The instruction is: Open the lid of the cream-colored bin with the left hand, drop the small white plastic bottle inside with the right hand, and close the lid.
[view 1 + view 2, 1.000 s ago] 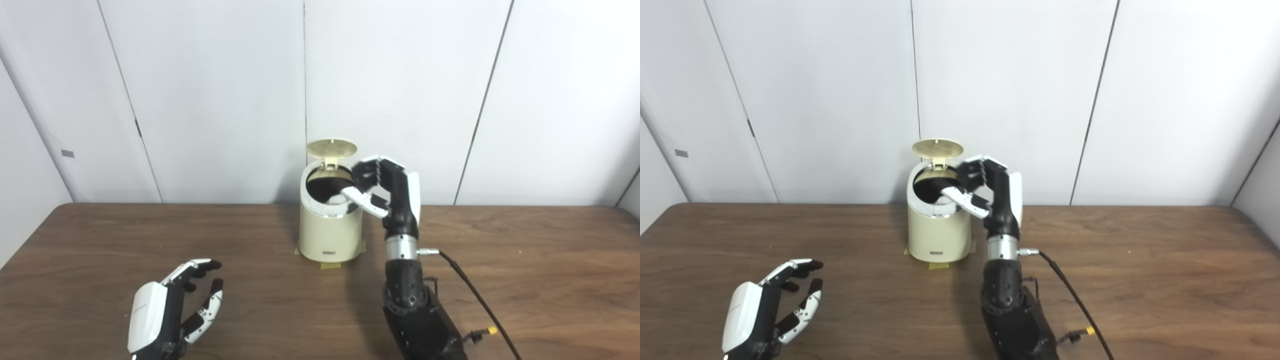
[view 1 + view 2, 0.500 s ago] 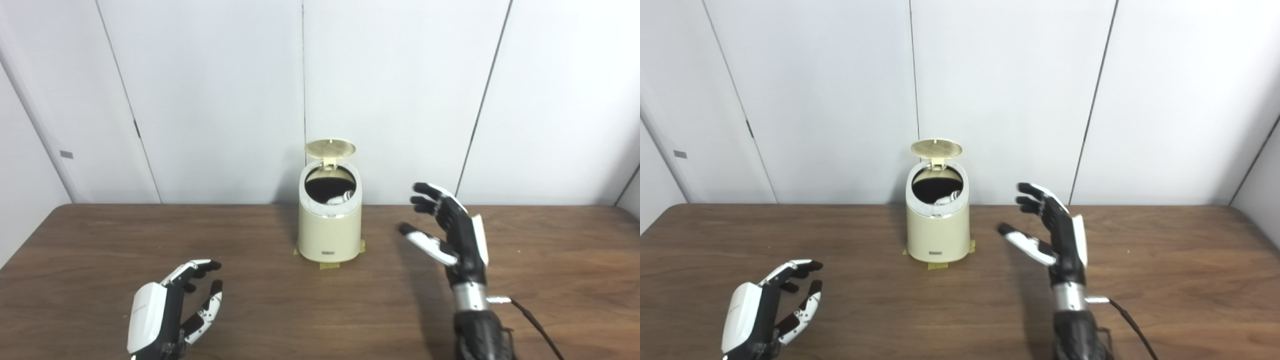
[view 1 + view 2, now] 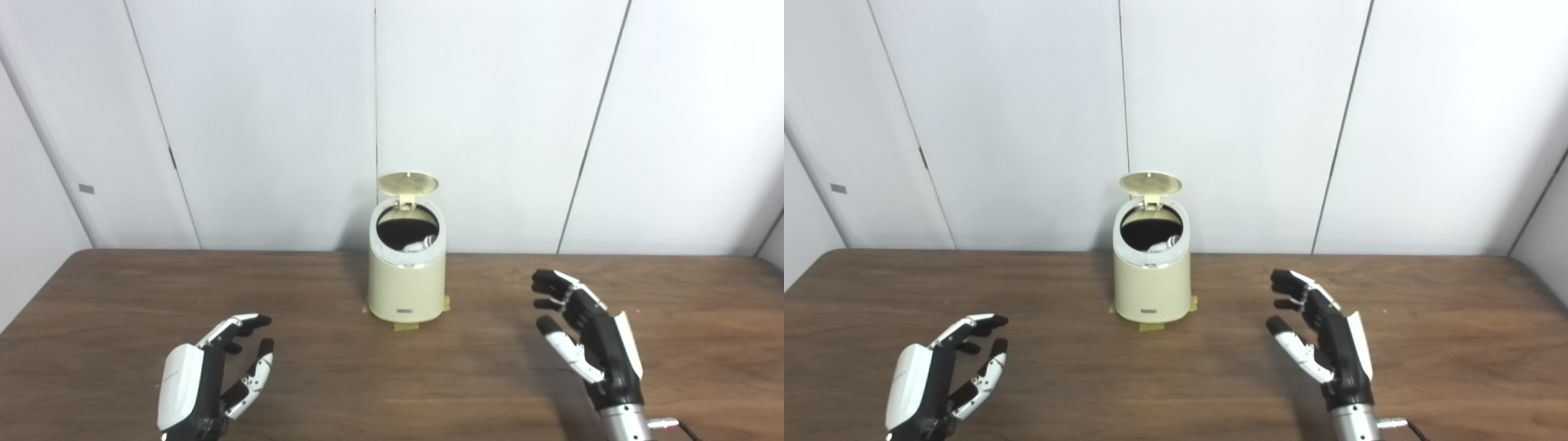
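The cream-colored bin (image 3: 406, 288) stands at the table's far middle with its round lid (image 3: 408, 182) tipped up and back. A small white plastic bottle (image 3: 418, 247) lies inside, partly visible against the dark interior. My right hand (image 3: 587, 342) hovers open over the table to the right of the bin, well apart from it, holding nothing. My left hand (image 3: 211, 380) rests near the front left, fingers apart and empty.
The brown wooden table (image 3: 122, 294) stretches wide on both sides of the bin. Yellow tape tabs (image 3: 405, 326) mark the bin's foot. White wall panels stand close behind the bin.
My right hand was at the bin's mouth a second ago; it has pulled back right and toward me, empty. The bottle now lies inside the bin. The left hand has stayed put.
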Controlling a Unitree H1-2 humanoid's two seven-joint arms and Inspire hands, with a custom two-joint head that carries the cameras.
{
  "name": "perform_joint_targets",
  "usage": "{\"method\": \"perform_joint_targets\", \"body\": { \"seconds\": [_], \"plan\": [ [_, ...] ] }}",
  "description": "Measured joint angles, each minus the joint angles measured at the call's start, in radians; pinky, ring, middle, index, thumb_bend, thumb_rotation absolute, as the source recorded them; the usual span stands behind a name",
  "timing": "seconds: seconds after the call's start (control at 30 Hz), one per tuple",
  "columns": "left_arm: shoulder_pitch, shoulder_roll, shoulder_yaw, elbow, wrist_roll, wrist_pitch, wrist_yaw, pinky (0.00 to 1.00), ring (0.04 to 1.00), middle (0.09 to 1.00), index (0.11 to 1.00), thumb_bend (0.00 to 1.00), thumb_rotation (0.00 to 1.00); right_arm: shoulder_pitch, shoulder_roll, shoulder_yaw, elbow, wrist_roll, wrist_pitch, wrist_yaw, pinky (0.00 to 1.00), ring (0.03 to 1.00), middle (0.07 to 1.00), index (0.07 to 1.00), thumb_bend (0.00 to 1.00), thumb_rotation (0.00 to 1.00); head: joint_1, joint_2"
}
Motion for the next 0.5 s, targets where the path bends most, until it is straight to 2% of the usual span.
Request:
{"method": "perform_joint_targets", "body": {
  "seconds": [0.03,0.1,0.17,0.2,0.27,0.3,0.33,0.37,0.4,0.5],
  "plan": [
    [-0.001,0.000,0.001,-0.001,-0.005,-0.001,0.000,0.58,0.678,0.705,0.688,0.26,0.53,0.001,0.000,-0.002,-0.001,0.003,0.002,0.008,0.90,0.923,0.945,0.950,0.51,0.84,0.002,0.000],
    [-0.004,0.000,0.006,-0.007,-0.020,-0.002,-0.005,0.59,0.694,0.711,0.700,0.27,0.66,0.003,0.000,-0.007,-0.007,0.005,0.011,0.020,0.90,0.918,0.937,0.945,0.47,0.81,0.003,-0.002],
    [-0.014,-0.008,0.007,-0.026,-0.063,0.011,-0.029,0.59,0.710,0.727,0.715,0.28,0.70,0.006,0.000,-0.013,-0.010,0.010,0.017,0.031,0.90,0.916,0.935,0.943,0.44,0.79,0.005,-0.003],
    [-0.025,-0.014,0.005,-0.041,-0.077,0.025,-0.052,0.63,0.731,0.745,0.734,0.36,0.84,0.007,0.000,-0.016,-0.010,0.011,0.019,0.035,0.89,0.914,0.932,0.939,0.43,0.78,0.005,-0.005],
    [-0.080,-0.009,0.003,-0.082,-0.089,0.066,-0.101,0.66,0.749,0.759,0.751,0.41,0.93,0.008,0.001,-0.020,-0.010,0.011,0.021,0.037,0.89,0.912,0.929,0.936,0.42,0.76,0.005,-0.006],
    [-0.116,0.000,0.007,-0.099,-0.090,0.086,-0.123,0.71,0.781,0.782,0.773,0.49,0.97,0.008,0.002,-0.021,-0.010,0.011,0.021,0.038,0.88,0.911,0.927,0.932,0.40,0.74,0.005,-0.009],
    [-0.164,0.016,0.009,-0.115,-0.090,0.108,-0.148,0.74,0.802,0.800,0.790,0.54,0.99,0.008,0.002,-0.022,-0.009,0.011,0.021,0.039,0.87,0.909,0.924,0.927,0.39,0.73,0.005,-0.009],
    [-0.227,0.040,0.011,-0.135,-0.090,0.136,-0.183,0.74,0.807,0.804,0.794,0.56,0.99,0.008,0.002,-0.023,-0.009,0.008,0.021,0.040,0.87,0.909,0.923,0.926,0.39,0.73,0.005,-0.009],
    [-0.284,0.061,0.012,-0.152,-0.086,0.178,-0.219,0.80,0.855,0.842,0.826,0.64,1.00,0.008,0.002,-0.024,-0.009,-0.002,0.022,0.039,0.85,0.902,0.915,0.915,0.38,0.73,0.006,-0.012],
    [-0.483,0.133,-0.013,-0.225,-0.048,0.358,-0.382,0.91,0.946,0.904,0.882,0.78,1.00,0.009,0.002,-0.025,-0.011,-0.023,0.022,0.036,0.83,0.893,0.902,0.899,0.37,0.71,0.006,-0.015]
  ]
}}
